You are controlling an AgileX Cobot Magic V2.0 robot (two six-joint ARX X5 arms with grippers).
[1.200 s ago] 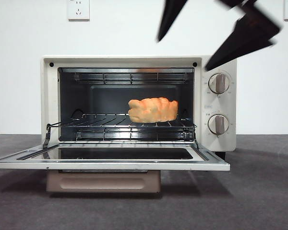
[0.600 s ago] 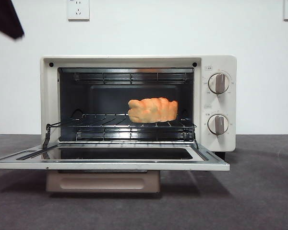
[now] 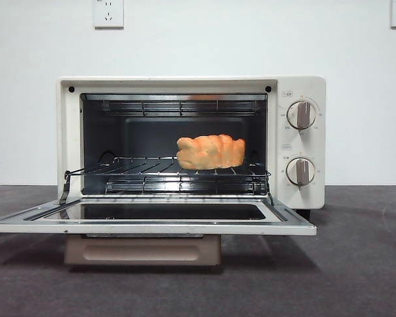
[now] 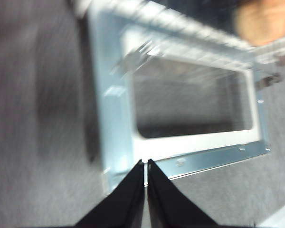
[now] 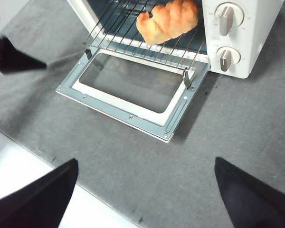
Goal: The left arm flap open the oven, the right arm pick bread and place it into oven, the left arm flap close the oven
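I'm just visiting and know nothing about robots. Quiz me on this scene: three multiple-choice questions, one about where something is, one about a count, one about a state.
1. Where is the bread?
A. On the wire rack inside the oven, toward the knob side
B. On the open door
C. On the table in front of the oven

2. How many round knobs are on the oven's front?
A. One
B. Two
C. Four

3. What state is the oven door in?
A. Shut
B. Half raised
C. Folded down flat, fully open

Answers:
1. A: the front view shows the loaf resting on the rack, nearer the knobs.
2. B: one knob sits above the other beside the opening.
3. C: the door lies level in front of the opening, and the right wrist view shows its glass window facing up.
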